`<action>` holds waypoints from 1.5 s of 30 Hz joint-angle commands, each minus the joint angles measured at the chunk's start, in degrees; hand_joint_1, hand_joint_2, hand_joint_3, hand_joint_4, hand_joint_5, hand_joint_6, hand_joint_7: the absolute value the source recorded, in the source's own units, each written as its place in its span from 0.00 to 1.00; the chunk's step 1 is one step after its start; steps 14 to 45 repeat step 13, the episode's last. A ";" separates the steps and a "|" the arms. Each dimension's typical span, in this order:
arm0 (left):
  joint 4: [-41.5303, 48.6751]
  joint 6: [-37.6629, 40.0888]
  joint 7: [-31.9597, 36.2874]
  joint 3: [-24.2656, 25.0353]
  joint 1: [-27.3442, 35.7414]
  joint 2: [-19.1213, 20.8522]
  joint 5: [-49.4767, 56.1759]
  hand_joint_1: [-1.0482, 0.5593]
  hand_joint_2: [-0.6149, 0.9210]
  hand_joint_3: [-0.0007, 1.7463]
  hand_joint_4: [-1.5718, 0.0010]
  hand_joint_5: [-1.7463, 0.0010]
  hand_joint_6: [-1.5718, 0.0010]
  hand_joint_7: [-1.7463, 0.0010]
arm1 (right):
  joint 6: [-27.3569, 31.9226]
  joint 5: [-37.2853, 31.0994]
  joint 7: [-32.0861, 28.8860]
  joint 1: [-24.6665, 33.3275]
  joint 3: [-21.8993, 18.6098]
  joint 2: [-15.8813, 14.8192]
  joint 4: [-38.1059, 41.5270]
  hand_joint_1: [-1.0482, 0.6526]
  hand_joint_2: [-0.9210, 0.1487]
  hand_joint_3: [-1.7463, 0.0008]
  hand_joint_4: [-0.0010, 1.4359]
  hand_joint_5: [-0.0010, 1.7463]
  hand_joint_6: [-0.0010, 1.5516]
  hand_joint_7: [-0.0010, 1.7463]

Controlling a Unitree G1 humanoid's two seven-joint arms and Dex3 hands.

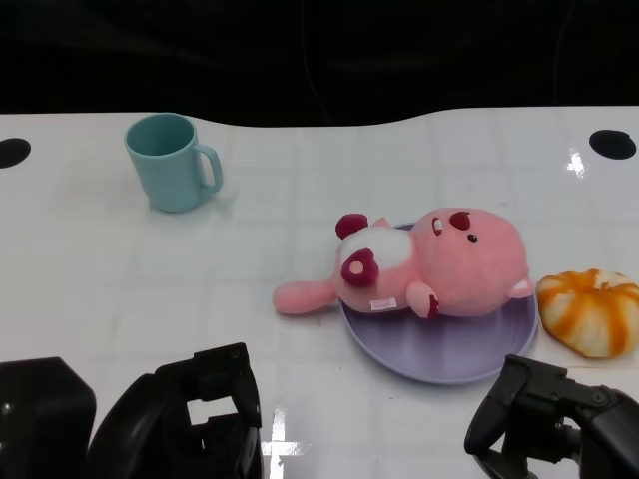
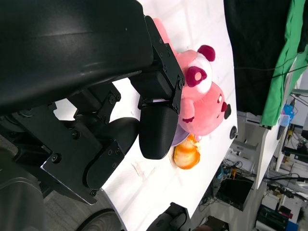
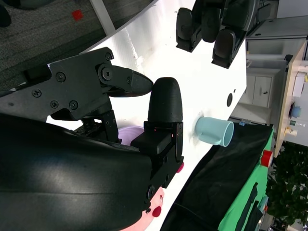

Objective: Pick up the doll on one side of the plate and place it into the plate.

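Doll: pink plush lying on its side across the purple plate; head and body rest on the plate, one pink limb hangs over the left rim onto the desk.
Task stage: judged done or nearly so, since the doll lies on the plate and no hand touches it.
Left hand: raised at the near edge, left of the plate, holding nothing; fingers closed, clear of the doll.
Right hand: near edge, just below the plate's right side, holding nothing; fingers closed.
Why parked there: both hands sit near the robot, likely so the plate stays unobstructed.
Cup: teal, upright, far left, well apart from the plate.
Orange object: striped, bun-like, just beside the plate's right rim.
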 commanded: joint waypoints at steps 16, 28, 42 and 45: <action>0.49 -2.36 -1.46 0.12 -0.20 1.91 0.32 0.58 0.59 0.93 0.37 0.00 0.48 0.01 | 0.09 0.30 0.20 -0.35 -0.30 -0.54 -0.60 0.49 0.13 0.62 0.45 0.99 0.35 0.86; 0.49 -2.36 -1.46 0.12 -0.20 1.91 0.32 0.58 0.59 0.93 0.37 0.00 0.48 0.01 | 0.09 0.30 0.20 -0.35 -0.30 -0.54 -0.60 0.49 0.13 0.62 0.45 0.99 0.35 0.86; 0.49 -2.36 -1.46 0.12 -0.20 1.91 0.32 0.58 0.59 0.93 0.37 0.00 0.48 0.01 | 0.09 0.30 0.20 -0.35 -0.30 -0.54 -0.60 0.49 0.13 0.62 0.45 0.99 0.35 0.86; 0.49 -2.36 -1.46 0.12 -0.20 1.91 0.32 0.58 0.59 0.93 0.37 0.00 0.48 0.01 | 0.09 0.30 0.20 -0.35 -0.30 -0.54 -0.60 0.49 0.13 0.62 0.45 0.99 0.35 0.86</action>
